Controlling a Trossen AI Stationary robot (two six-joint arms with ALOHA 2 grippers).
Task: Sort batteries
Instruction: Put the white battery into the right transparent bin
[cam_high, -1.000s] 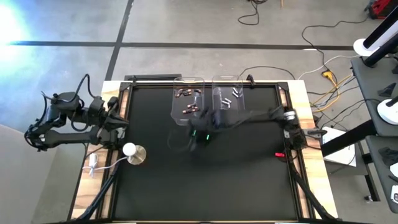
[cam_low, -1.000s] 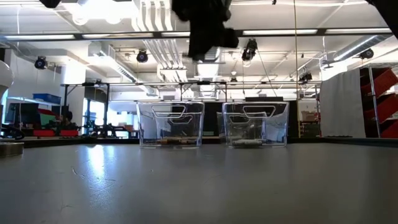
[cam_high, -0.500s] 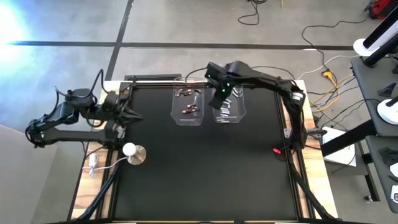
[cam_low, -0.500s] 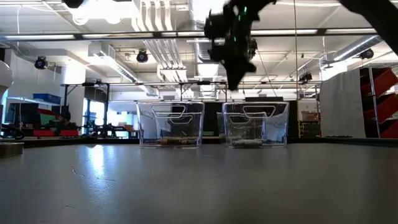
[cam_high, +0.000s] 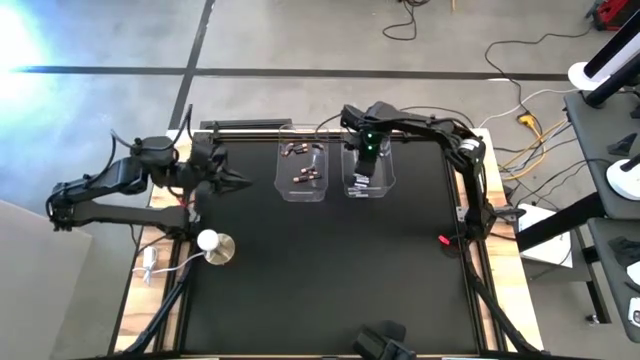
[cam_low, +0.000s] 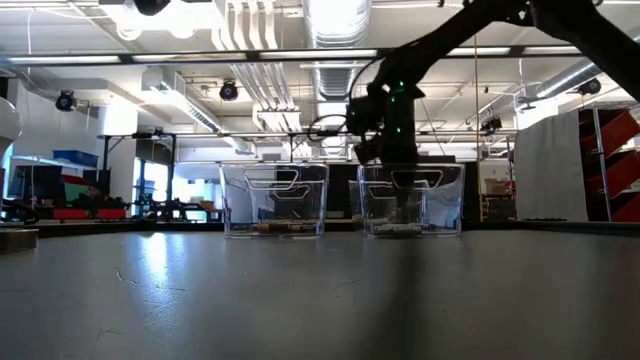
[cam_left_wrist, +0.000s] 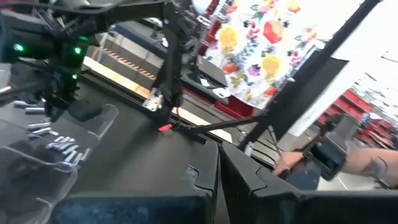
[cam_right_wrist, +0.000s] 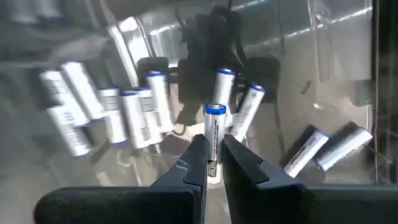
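Two clear bins stand at the table's far side. The left bin (cam_high: 303, 170) holds dark, copper-tinted batteries (cam_high: 305, 175). The right bin (cam_high: 368, 172) holds silvery-white batteries (cam_right_wrist: 134, 115) lying on its floor. My right gripper (cam_right_wrist: 213, 144) hangs over the right bin (cam_low: 410, 200), pointing down into it, shut on one silvery-white battery (cam_right_wrist: 215, 127). My left gripper (cam_high: 238, 181) hovers shut at the table's left edge, left of the bins, and touches nothing; its fingers (cam_left_wrist: 219, 158) show in the left wrist view. My right gripper pinches a silvery-white battery between its two fingertips (cam_right_wrist: 198, 155), on the battery's upper part. The fingers come from above, pointing down, and lie along the battery. Its free end (cam_right_wrist: 215, 111) sticks out past the tips, clear above the bin's floor.
A white round-based knob (cam_high: 212, 246) sits at the table's left near side and a small red object (cam_high: 447, 241) near the right edge. A dark object (cam_high: 380, 341) shows at the near edge. Cables run behind the table. A person's hand (cam_left_wrist: 367, 163) shows beyond the table.
My right gripper has swung from the middle of the table toward the far edge, carried high, then come down over the right bin. My left arm has stretched toward the table's right, bringing its gripper closer to the left bin.
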